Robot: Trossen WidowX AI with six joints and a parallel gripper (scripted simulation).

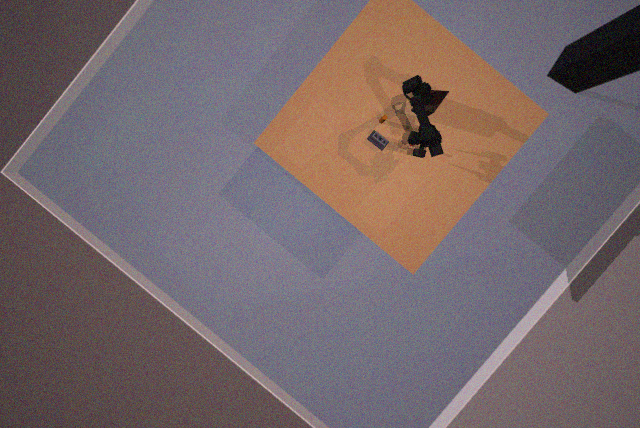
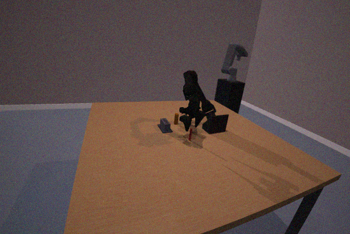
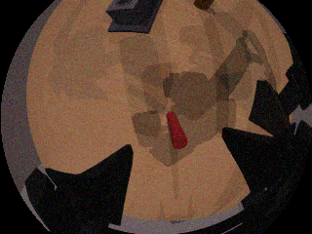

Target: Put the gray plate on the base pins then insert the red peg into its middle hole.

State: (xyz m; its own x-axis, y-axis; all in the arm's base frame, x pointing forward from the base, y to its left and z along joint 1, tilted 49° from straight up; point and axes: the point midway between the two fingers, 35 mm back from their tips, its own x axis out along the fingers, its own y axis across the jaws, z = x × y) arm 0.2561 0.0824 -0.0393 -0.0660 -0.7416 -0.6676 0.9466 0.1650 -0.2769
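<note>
The gray plate (image 1: 378, 139) (image 2: 165, 124) (image 3: 128, 13) appears to lie flat on the dark base (image 2: 167, 130) (image 3: 129, 27); holes show in its top in the top view. The pins are not visible. The red peg (image 2: 190, 134) (image 3: 176, 133) stands upright on the table, apart from the plate. My gripper (image 2: 191, 128) (image 3: 179, 140) is open and empty, pointing down just above the peg, with a fingertip to each side of it in the wrist view. In the top view the arm hides most of the peg.
An orange cylinder (image 1: 382, 119) (image 2: 176, 118) (image 3: 204, 4) stands near the plate, on the arm's side. The arm's dark base block (image 2: 216, 124) stands on the wooden table (image 1: 330, 170) (image 2: 135, 180), to the right of the gripper in the exterior view.
</note>
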